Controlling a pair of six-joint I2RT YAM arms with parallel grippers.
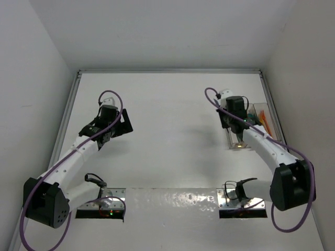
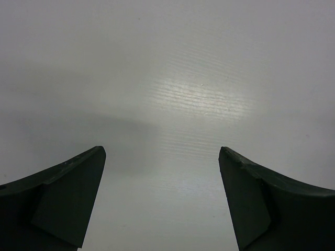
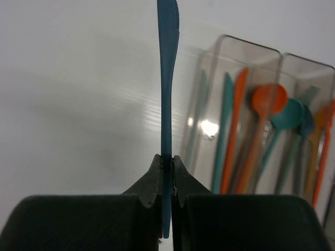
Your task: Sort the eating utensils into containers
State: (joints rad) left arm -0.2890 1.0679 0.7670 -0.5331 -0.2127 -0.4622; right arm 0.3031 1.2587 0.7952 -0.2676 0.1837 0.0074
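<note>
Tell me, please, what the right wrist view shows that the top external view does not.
Only the right wrist view clearly shows the slim blue plastic knife, serrated tip away from the camera, pinched in the right gripper, and the orange round-bowled plastic spoon in a bin. Only the top external view shows the left gripper, open above the white table. Both show the clear plastic rectangular bins holding orange utensils.

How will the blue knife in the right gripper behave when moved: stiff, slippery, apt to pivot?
Likely fairly stiff: the blue knife runs straight with no sag. Probably light, being thin plastic. It may pivot, since the right gripper pinches only its lower handle.
</note>
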